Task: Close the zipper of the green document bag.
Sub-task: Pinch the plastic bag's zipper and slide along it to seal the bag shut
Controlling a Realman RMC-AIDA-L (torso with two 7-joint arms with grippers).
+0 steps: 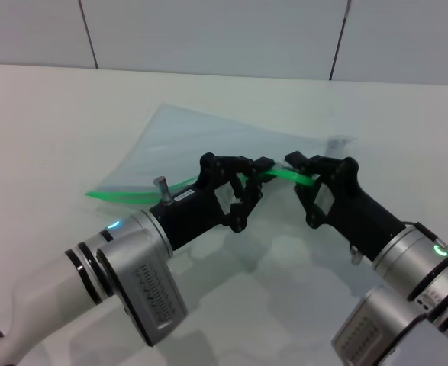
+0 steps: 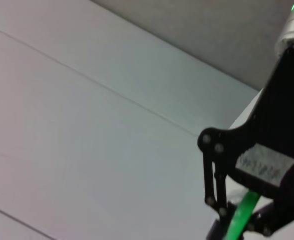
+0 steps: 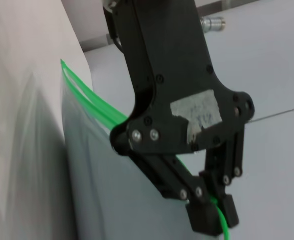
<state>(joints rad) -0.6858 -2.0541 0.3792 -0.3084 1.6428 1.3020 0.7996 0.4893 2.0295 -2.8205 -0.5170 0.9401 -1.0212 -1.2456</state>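
The green document bag (image 1: 208, 137) is a translucent pale pouch held up above the white table (image 1: 40, 130). Its zipper (image 1: 132, 195) is the bright green strip along the near edge. My left gripper (image 1: 260, 175) is shut on that strip near its right end. My right gripper (image 1: 296, 174) faces it a few centimetres away, shut on the strip's end. The right wrist view shows the left gripper (image 3: 212, 220) pinching the zipper (image 3: 94, 107), whose two green lines part farther along the bag (image 3: 96, 185). In the left wrist view the right gripper (image 2: 237, 225) grips the zipper (image 2: 248, 202). The slider is hidden.
Both arms reach in from the near edge of the table and almost meet over its middle. A pale panelled wall (image 1: 208, 30) runs along the far side of the table.
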